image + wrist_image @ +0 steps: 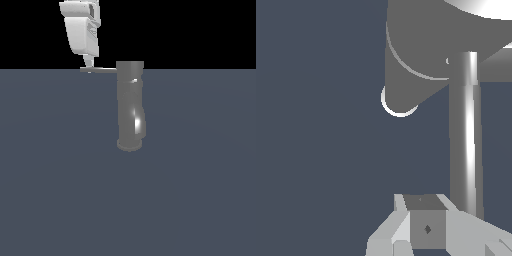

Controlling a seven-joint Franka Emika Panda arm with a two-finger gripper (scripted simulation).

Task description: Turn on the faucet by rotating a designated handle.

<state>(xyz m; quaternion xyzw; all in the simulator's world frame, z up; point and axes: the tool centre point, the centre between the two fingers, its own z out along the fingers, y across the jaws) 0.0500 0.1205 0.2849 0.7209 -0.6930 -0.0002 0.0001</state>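
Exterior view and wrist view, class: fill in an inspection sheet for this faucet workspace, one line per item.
Surface: flat blue-grey floor, bare around the faucet.
Job's things: faucet upright on its round base; handle sticks out sideways from its top, toward the exterior view's left.
Clutter: nothing seen.
Grippers: white gripper above the handle's outer end, fingertips at the bar; open or shut cannot be told.
Cables: nothing seen.
Surroundings: plain black backdrop.

Upright dull-grey metallic cylinder faucet [130, 107] – bright white glint low down. Thin rounded grey bar handle [100, 70] – same plain grey. Boxy pincer [88, 65] white, light-grey shading. Bench [60, 175] flat slate blue-grey, no pattern; background black.
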